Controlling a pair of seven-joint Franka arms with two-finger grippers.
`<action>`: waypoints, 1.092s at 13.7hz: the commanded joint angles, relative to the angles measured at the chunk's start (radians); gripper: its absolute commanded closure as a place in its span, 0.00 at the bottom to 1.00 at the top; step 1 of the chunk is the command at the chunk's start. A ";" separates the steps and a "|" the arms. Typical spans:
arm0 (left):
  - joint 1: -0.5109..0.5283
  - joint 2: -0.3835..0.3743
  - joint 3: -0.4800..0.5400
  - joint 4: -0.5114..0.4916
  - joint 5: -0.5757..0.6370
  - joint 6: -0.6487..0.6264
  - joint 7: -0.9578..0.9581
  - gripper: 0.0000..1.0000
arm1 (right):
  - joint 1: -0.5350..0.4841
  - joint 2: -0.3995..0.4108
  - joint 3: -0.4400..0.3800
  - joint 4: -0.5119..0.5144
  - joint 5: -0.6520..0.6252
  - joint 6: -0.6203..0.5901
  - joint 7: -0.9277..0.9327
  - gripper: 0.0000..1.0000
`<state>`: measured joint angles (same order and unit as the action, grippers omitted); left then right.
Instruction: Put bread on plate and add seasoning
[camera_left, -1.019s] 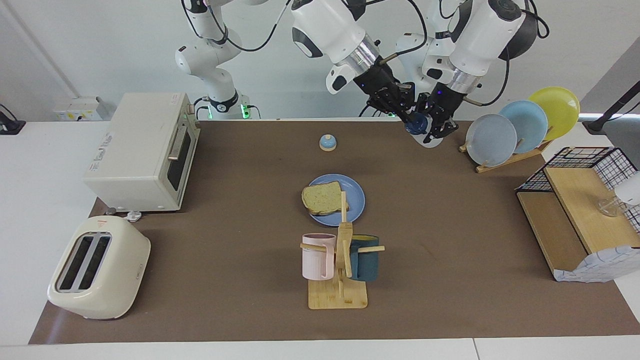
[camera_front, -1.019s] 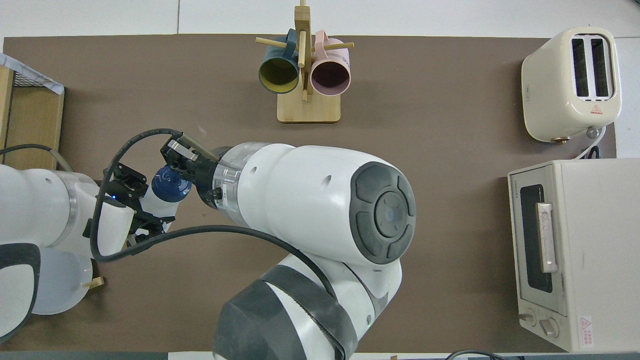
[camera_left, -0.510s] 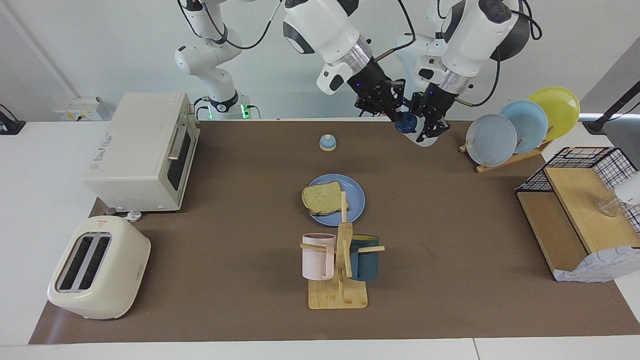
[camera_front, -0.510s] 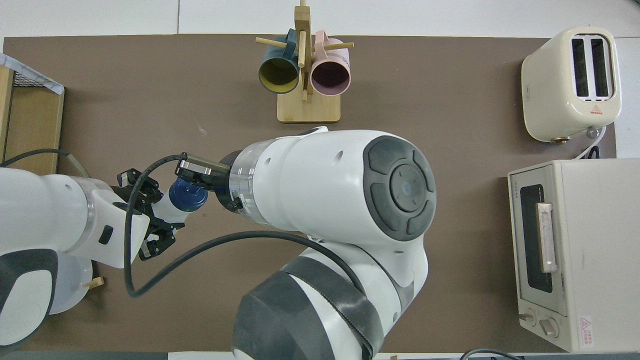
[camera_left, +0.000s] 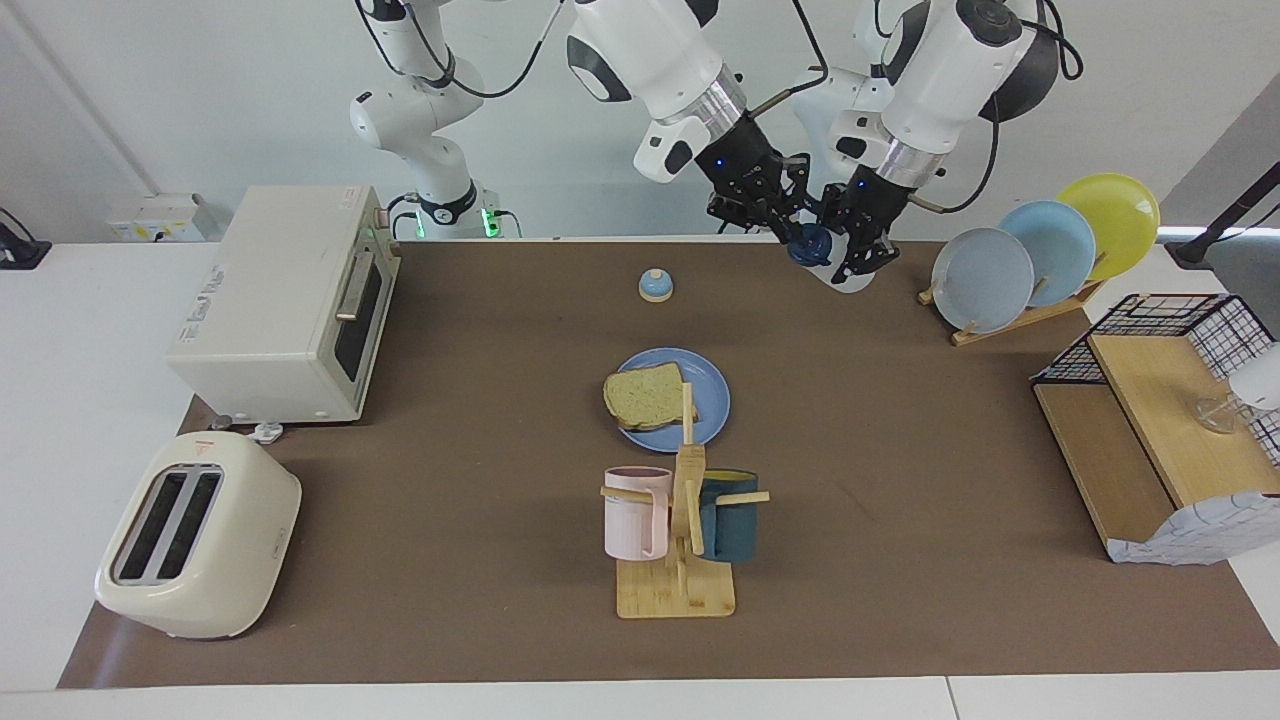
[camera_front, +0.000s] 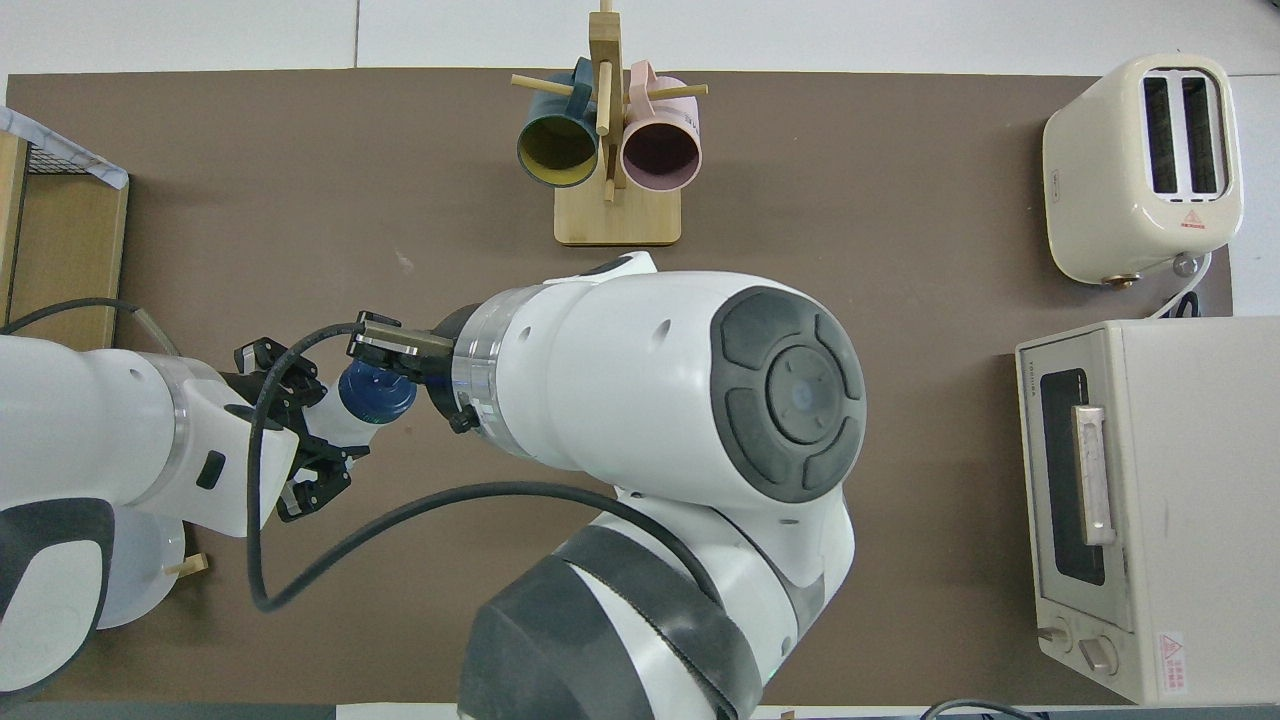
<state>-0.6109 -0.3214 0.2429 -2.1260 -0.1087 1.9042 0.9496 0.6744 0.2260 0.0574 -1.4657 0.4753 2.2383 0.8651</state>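
Holding one seasoning bottle (camera_left: 836, 268) between them in the air, both grippers hang over the mat near the robots' edge, toward the left arm's end of the table. One left gripper (camera_left: 858, 252) is clenched on the bottle's white body, and one right gripper (camera_left: 796, 236) is clenched on its dark blue cap (camera_front: 376, 391). One slice of bread (camera_left: 645, 396) lies on the one blue plate (camera_left: 712, 397) at mid-table, its crust overhanging the rim toward the right arm's end. One bell (camera_left: 655, 285) sits nearer to the robots than the plate. Two mugs (camera_left: 637, 512) hang on one wooden mug tree (camera_left: 679, 590). Three plates (camera_left: 1047, 252) stand in one rack. One toaster (camera_left: 197, 535) and one toaster oven (camera_left: 283, 301) stand at the right arm's end
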 joint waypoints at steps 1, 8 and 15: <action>0.002 -0.025 0.010 -0.037 0.003 -0.027 0.020 1.00 | -0.047 -0.014 -0.001 0.005 0.072 0.058 0.069 1.00; 0.002 -0.025 0.010 -0.037 0.003 -0.027 0.020 1.00 | -0.042 -0.014 -0.004 -0.010 0.161 0.177 0.274 1.00; 0.000 -0.025 0.009 -0.037 0.003 -0.027 0.015 1.00 | -0.044 -0.036 -0.007 -0.060 0.103 0.127 0.168 0.00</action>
<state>-0.6098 -0.3232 0.2489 -2.1447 -0.1098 1.8861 0.9570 0.6410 0.2197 0.0486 -1.4812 0.6023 2.3887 1.0924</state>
